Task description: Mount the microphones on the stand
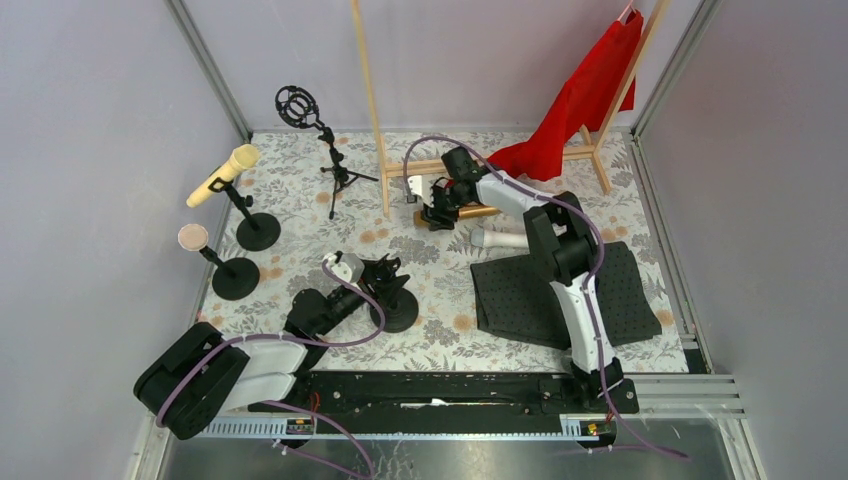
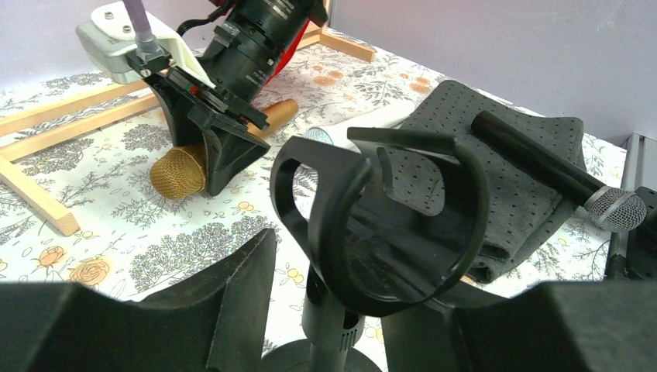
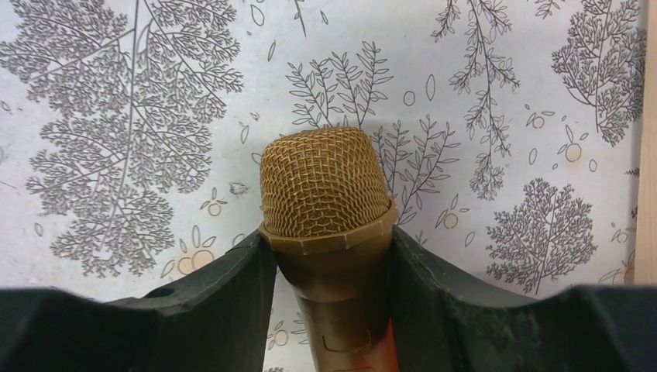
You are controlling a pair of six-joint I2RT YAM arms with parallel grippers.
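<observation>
My right gripper (image 1: pixel 440 212) is shut on the metallic gold microphone (image 1: pixel 475 212) just below its mesh head (image 3: pixel 324 186), low over the floral cloth; the left wrist view also shows it (image 2: pixel 178 172). The white microphone (image 1: pixel 500 238) lies flat just in front of it. My left gripper (image 1: pixel 392 285) is open, its fingers (image 2: pixel 232 302) on either side of the post of an empty black stand (image 1: pixel 398 310), with a gap on each side. The stand's clip (image 2: pixel 387 217) is empty. The pale yellow microphone (image 1: pixel 225 175) and the pink microphone (image 1: pixel 193 237) sit in stands at the left.
A black tripod stand with a ring mount (image 1: pixel 300 105) stands at the back. A wooden rack (image 1: pixel 385 150) with a red cloth (image 1: pixel 580 100) stands behind. A dark mat (image 1: pixel 520 290) lies at the right, with a black microphone (image 2: pixel 558 167) on it.
</observation>
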